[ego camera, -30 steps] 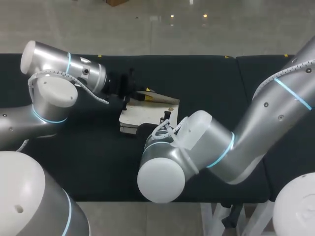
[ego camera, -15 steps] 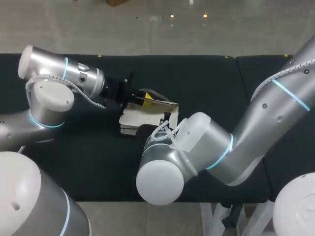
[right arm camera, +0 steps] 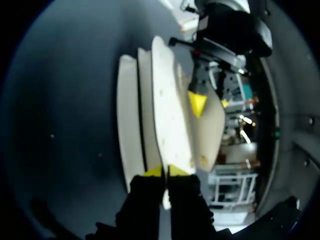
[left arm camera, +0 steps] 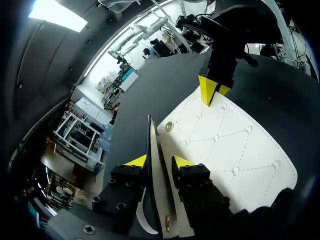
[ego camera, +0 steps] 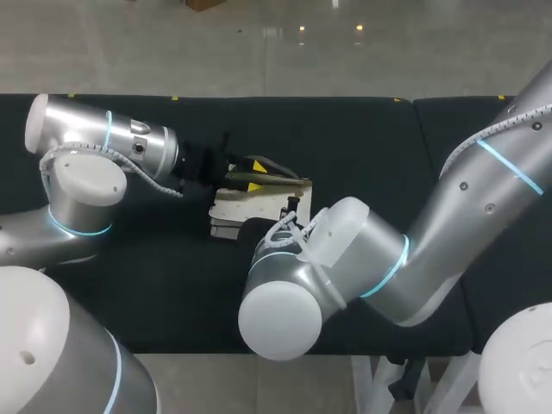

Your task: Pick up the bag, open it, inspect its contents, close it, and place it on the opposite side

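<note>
1. The left arm (ego camera: 103, 155) has drawn back from the bag (ego camera: 259, 200) over the last second. Its elbow has swung outward and away from the bag, and its wrist has shifted slightly sideways at the bag's left edge.
2. The left gripper (left arm camera: 159, 162) has carried the flap (left arm camera: 154, 145) along. The flap now sits slightly further left over the bag than before, standing on edge and peeled clear of the quilted face. I judge the opening step to be under way, and the contents are not yet visible.
3. The right arm (ego camera: 388, 259) has barely shifted, which suggests it is anchoring the bag while the left one pulls.
4. The left arm lies nearly level, pointing at the bag's left side, and its fingers pinch the flap from both sides.
5. The bag lies on the dark table (ego camera: 371, 138), between the two grippers.
6. The right arm comes in bent at the elbow and reaches to the bag's right edge. The right gripper (right arm camera: 165, 171) is clamped on a thin panel of the bag there.
</note>
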